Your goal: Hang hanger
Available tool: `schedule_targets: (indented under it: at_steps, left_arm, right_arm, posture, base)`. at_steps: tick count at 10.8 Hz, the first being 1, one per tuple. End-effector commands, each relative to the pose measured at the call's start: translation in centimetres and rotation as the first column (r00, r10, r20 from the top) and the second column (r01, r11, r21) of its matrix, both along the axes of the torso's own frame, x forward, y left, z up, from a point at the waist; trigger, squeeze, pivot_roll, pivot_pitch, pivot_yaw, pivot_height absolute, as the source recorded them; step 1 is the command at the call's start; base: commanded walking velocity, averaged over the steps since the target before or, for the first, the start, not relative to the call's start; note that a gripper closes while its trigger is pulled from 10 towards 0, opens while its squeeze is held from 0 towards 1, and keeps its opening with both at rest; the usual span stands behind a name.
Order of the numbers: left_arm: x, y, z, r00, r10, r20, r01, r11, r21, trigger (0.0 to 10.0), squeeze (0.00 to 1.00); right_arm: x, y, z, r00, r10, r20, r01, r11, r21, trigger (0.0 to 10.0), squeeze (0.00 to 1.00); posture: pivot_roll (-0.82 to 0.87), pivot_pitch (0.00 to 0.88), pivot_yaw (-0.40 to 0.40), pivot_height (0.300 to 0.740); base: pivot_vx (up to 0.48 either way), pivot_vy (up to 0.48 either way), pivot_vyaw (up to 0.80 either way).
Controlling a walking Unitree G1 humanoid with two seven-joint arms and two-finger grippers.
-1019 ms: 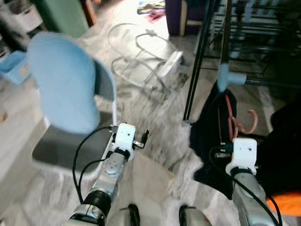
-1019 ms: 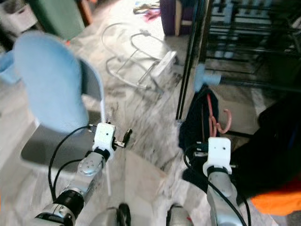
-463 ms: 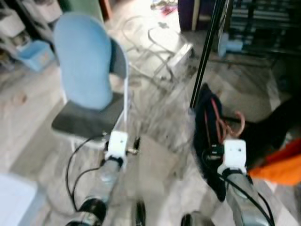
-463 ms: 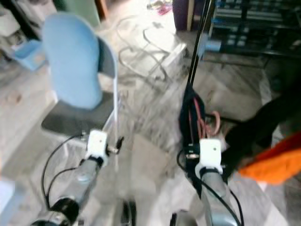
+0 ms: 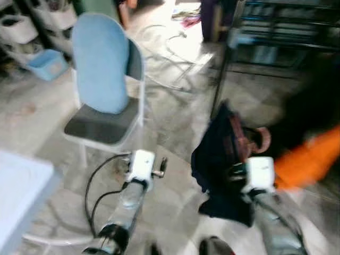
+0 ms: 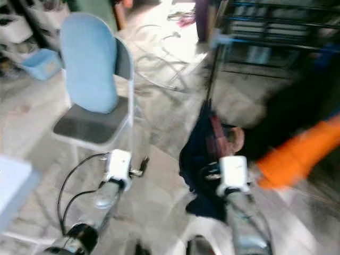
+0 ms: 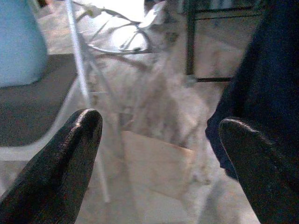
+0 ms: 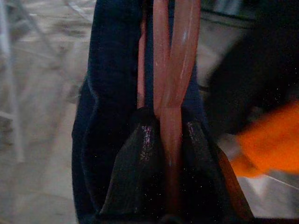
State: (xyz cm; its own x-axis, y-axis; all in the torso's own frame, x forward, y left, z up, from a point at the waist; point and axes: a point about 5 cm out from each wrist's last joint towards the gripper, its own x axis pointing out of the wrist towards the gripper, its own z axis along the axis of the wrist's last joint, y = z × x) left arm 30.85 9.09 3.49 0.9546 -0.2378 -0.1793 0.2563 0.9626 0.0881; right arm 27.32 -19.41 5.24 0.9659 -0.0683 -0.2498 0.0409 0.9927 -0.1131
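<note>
A pink plastic hanger (image 8: 174, 70) carries a dark navy garment (image 5: 217, 159), which hangs down in front of me on the right. My right gripper (image 8: 170, 135) is shut on the hanger's pink bars, with the garment draped on both sides of it. The hanger's hook (image 5: 261, 139) curls up just above the right wrist (image 5: 258, 172). My left gripper (image 7: 159, 140) is open with nothing between its fingers and is held over the marble floor, right of the chair. A black clothes rack (image 5: 276, 26) stands at the far right.
A chair with a light-blue back (image 5: 101, 69) and grey seat stands to the left. A white wire frame (image 5: 175, 45) lies on the floor beyond it. Dark and orange cloth (image 5: 308, 154) hangs at the right. A pale blue surface (image 5: 18, 186) is at near left.
The camera has swung, shifting the whole scene. The chair now sits farther off, and the pale blue surface shows larger at near left. Both grippers keep their states.
</note>
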Motion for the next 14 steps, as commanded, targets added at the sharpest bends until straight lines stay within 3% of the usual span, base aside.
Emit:
schedule_targets:
  at_steps: [1,3,5,6,8,10,11,14]
  left_arm:
    - [0.0,1.1,-0.4,0.999,0.040,-0.023,-0.040,0.999,0.008,10.0,0.00]
    - [0.3,1.0,0.0,0.999,0.052,-0.014,-0.052,0.999,0.000,10.0,0.00]
    - [-0.1,2.5,-0.7,0.999,0.036,-0.018,-0.035,0.998,0.049,10.0,0.00]
    - [0.0,3.4,-0.5,0.996,0.089,0.007,-0.089,0.995,0.048,10.0,0.00]
    - [0.4,4.2,0.2,0.985,0.169,0.035,-0.169,0.986,0.000,10.0,0.00]
    - [0.3,3.8,0.7,0.991,0.105,0.082,-0.106,0.994,0.013,10.0,0.00]
    - [0.2,3.4,0.7,0.994,0.066,0.086,-0.068,0.998,0.019,10.0,0.00]
    - [-0.4,3.8,0.4,0.994,0.064,0.093,-0.065,0.998,0.011,10.0,0.00]
  right_arm:
    - [0.7,1.0,0.9,0.998,0.038,0.049,-0.039,0.999,0.015,10.0,0.00]
    - [0.7,0.4,0.8,0.998,0.044,0.051,-0.043,0.999,-0.004,10.0,0.00]
    - [0.1,1.4,-0.2,0.998,0.057,0.024,-0.057,0.998,-0.002,10.0,0.00]
    - [0.1,2.3,-1.1,0.994,0.113,-0.008,-0.113,0.994,-0.001,10.0,0.00]
    - [1.3,2.9,-0.6,0.985,0.173,-0.009,-0.173,0.985,-0.020,10.0,0.00]
    - [2.0,2.1,-0.2,0.994,0.108,0.014,-0.108,0.994,0.020,10.0,0.00]
    - [2.0,2.4,-0.4,0.993,0.115,0.010,-0.115,0.993,0.027,10.0,0.00]
    - [0.5,3.2,-1.6,0.990,0.139,-0.011,-0.139,0.990,0.035,10.0,0.00]
  posture:
    - [-0.14,0.016,0.034,0.740]
    - [-0.16,0.067,0.058,0.740]
    - [-0.13,0.073,0.044,0.740]
    - [-0.09,0.075,0.019,0.740]
    - [-0.08,0.101,0.020,0.740]
    - [-0.06,0.117,0.037,0.740]
    - [-0.06,0.133,0.042,0.740]
    - [-0.06,0.152,0.037,0.740]
  base:
    - [-0.398,0.000,0.00]
    - [-0.351,0.000,0.00]
    - [-0.313,0.000,0.00]
    - [-0.266,0.000,0.00]
    - [-0.133,0.000,0.00]
    - [0.000,0.000,0.00]
    - [0.000,0.000,0.00]
    - [0.000,-0.339,0.53]
